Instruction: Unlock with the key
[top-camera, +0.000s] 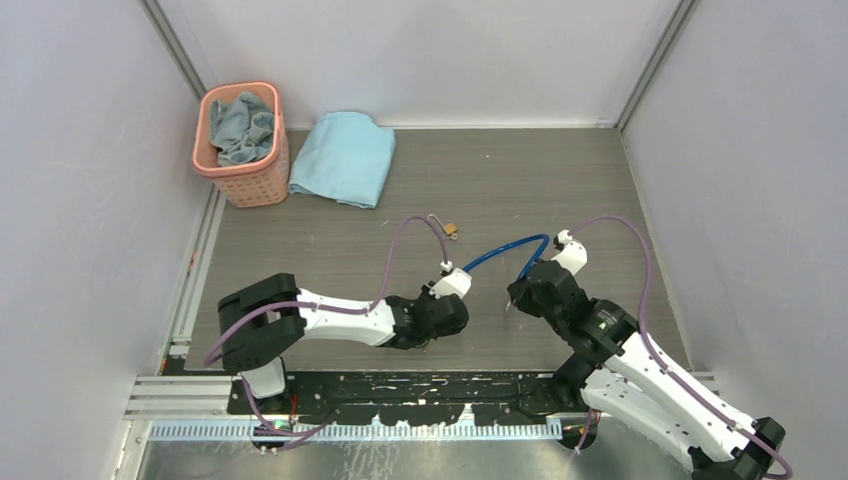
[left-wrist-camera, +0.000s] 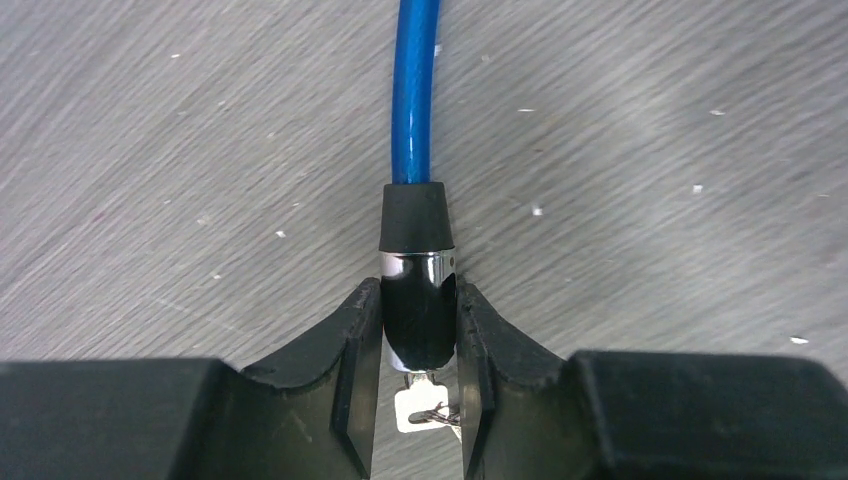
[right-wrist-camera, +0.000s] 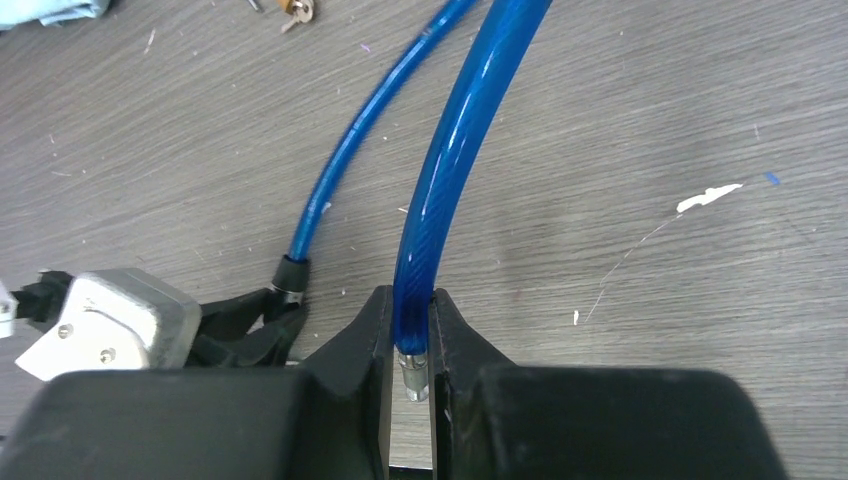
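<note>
At lower centre of the left wrist view: left gripper (left-wrist-camera: 420, 300) clamps the lock barrel (left-wrist-camera: 418, 330) | key (left-wrist-camera: 414, 406), probably, sticks out just under it | right gripper (right-wrist-camera: 410, 315) pinches the blue cable (right-wrist-camera: 450, 170) near its end | risk: fingers crowd the key, so turning it may twist the barrel loose.

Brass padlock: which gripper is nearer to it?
Left. The left gripper grips the blue cable's black end just on the near side of the brass padlock; the right gripper grips the other end, farther right.
</note>
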